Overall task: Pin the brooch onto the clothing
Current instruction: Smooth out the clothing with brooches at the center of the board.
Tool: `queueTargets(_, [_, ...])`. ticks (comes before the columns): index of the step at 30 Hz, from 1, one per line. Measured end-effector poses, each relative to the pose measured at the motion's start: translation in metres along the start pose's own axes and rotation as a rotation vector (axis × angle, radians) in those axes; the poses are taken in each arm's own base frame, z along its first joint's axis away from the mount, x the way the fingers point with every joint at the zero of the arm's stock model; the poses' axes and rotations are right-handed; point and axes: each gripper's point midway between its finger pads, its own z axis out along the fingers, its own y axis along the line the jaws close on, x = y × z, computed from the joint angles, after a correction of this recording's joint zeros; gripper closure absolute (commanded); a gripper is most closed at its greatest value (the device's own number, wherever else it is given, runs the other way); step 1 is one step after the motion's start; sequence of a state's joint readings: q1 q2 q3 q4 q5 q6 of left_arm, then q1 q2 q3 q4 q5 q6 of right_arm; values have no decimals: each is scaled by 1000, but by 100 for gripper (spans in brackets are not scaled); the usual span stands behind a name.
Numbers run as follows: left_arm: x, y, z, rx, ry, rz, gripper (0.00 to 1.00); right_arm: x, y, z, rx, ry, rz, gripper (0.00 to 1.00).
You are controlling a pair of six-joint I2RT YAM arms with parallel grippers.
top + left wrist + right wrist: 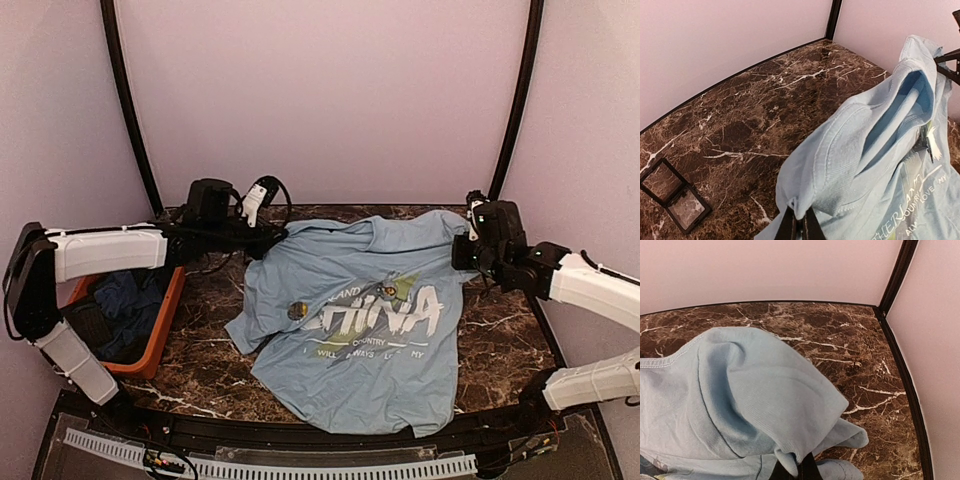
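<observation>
The T-shirt lay spread in the middle of the top view. The brooch sat on it, just left of the big white letters. It was a tiny dark dot, and I could not tell if it was pinned or only lying there.

The left gripper was pinched tight on a fold near the shirt's upper left edge. The right gripper was pinched tight on its upper right corner.

The shirt looked soft, light and floppy. It would bunch and slide if pulled, so the thick seams seemed the best places to hold. The brooch looked small, hard and slippery, and would likely need a careful pinch by its rim.

Both wrist views cut the grippers off at the bottom edge, and bunched cloth hid their tips. The brooch did not show in either wrist view. A little black-framed case lay at the lower left of the left wrist view. Dark clothes in the orange bin at the left of the top view were hard to make out.
</observation>
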State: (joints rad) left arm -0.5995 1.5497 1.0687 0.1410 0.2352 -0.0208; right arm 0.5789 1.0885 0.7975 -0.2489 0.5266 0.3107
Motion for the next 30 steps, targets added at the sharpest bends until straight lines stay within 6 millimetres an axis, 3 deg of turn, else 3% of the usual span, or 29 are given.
queueTargets(6, [15, 33, 62, -102, 52, 50, 99, 25, -9, 49, 104, 90, -5, 100])
queueTargets(13, [-15, 76, 117, -282, -19, 182, 97, 14, -15, 107, 203, 104, -21, 99])
queueTargets(14, [-19, 82, 124, -306, -32, 201, 94, 11, -17, 117, 217, 103, -19, 89])
queueTargets(16, [-29, 94, 139, -356, -61, 239, 79, 6, -22, 136, 239, 106, -12, 60])
queueTargets(18, [-36, 104, 155, -401, -78, 267, 70, 4, -26, 152, 257, 117, -5, 43])
queueTargets(19, [-41, 111, 164, -425, -87, 277, 58, 3, -26, 159, 262, 122, 0, 39])
queueTargets(23, [-42, 134, 192, -523, -77, 300, 38, 0, -24, 183, 270, 171, -4, 32])
queueTargets(24, [-40, 139, 193, -549, -63, 299, 27, 2, -22, 183, 265, 183, -6, 32])
queueTargets(26, [-29, 144, 195, -573, -26, 304, 15, 6, -17, 180, 251, 209, -13, 32])
queueTargets(30, [-23, 149, 190, -602, 6, 271, 2, 16, 8, 155, 158, 254, -45, 32])
